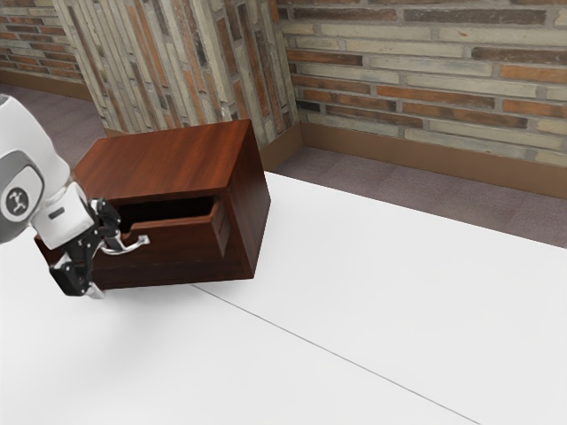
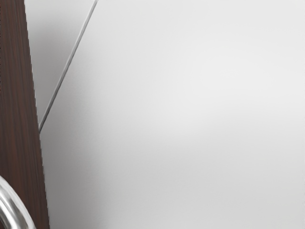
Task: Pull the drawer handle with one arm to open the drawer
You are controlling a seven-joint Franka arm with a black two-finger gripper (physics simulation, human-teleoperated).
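A dark wooden cabinet (image 1: pixel 190 164) stands on the white table (image 1: pixel 372 301) at the exterior view's left. Its drawer (image 1: pixel 173 252) is pulled partway out, and a dark gap (image 1: pixel 164 211) shows above the drawer front. The silver drawer handle (image 1: pixel 131 244) sticks out from the front. My black gripper (image 1: pixel 104 246) is at the handle's left end, its fingers spread open. In the wrist view the drawer's wood front (image 2: pixel 19 119) runs beside my hand, with a curved piece of the silver drawer handle (image 2: pixel 8 210) close under it.
A thin seam (image 1: pixel 337 354) crosses the table top diagonally, also visible as the seam (image 2: pixel 66 71) in the wrist view. Brick walls (image 1: pixel 425 71) stand behind the table. Open table surface lies toward the exterior view's right of the cabinet.
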